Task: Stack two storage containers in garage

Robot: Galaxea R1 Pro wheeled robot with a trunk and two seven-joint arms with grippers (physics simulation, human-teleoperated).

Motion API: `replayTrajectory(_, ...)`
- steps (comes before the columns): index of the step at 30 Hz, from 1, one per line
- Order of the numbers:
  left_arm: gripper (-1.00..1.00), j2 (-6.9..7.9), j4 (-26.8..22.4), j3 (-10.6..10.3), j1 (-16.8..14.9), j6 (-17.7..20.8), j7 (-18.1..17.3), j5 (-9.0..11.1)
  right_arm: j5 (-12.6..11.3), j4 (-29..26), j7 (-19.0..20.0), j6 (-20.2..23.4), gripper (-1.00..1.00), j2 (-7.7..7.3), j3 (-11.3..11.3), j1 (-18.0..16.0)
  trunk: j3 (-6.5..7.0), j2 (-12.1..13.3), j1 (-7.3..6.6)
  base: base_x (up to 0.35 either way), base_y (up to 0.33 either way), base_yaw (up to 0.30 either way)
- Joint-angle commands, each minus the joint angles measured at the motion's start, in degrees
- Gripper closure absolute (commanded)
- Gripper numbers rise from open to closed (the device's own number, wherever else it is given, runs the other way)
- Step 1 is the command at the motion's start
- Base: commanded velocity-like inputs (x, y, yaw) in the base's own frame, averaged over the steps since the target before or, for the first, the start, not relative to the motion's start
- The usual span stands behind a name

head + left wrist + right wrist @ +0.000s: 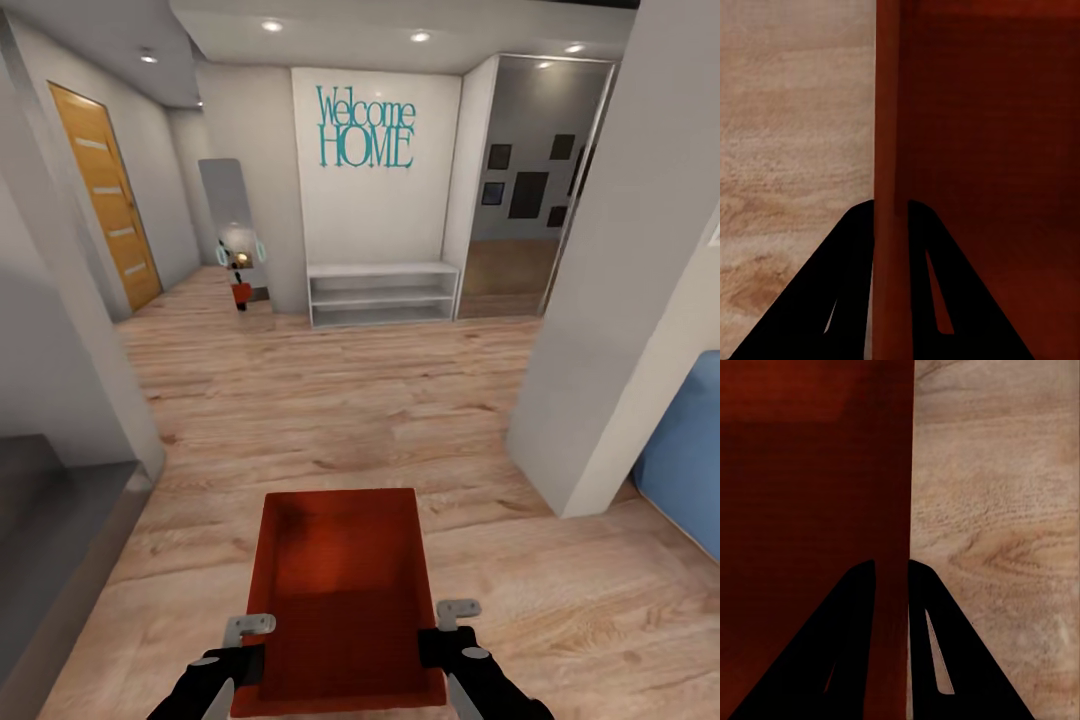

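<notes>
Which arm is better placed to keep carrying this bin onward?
Neither alone: the left end effector and right end effector each pinch an opposite wall of the orange-red bin, so both carry together.

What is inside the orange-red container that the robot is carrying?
The storage container appears empty: the head view shows only its bare orange-red bottom and inner walls. The left claw and right claw each pinch a side wall. The corners nearest the robot are hidden.

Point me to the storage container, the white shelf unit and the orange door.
storage container (340, 570): head view, inner floor of the orange-red bin.
white shelf unit (382, 270): head view, its top board, under the Welcome HOME sign.
orange door (108, 200): head view, middle of the door panel.
</notes>
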Motion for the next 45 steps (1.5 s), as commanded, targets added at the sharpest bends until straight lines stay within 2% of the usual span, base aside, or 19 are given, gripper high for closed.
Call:
replayTrajectory(1,1.00,0.02,-1.93,-0.64,-0.04,-0.06,0.28,1.54,-1.14,0.00,-0.29,0.22,1.00,-0.01,0.52,0.00,-0.06,-0.02,0.03,0.345,0.000,0.000)
replayTrajectory(18,1.00,0.03,-1.95,-0.64,-0.04,-0.06,0.28,1.54,-1.11,0.00,-0.29,0.22,1.00,-0.01,0.52,0.00,-0.06,-0.02,0.03,0.345,0.003,0.000)
replayTrajectory(45,1.00,0.02,-1.98,-0.64,-0.04,-0.05,0.28,1.54,-1.10,0.00,-0.29,0.22,1.00,-0.01,0.52,0.00,-0.06,-0.02,0.03,0.345,0.075,0.006)
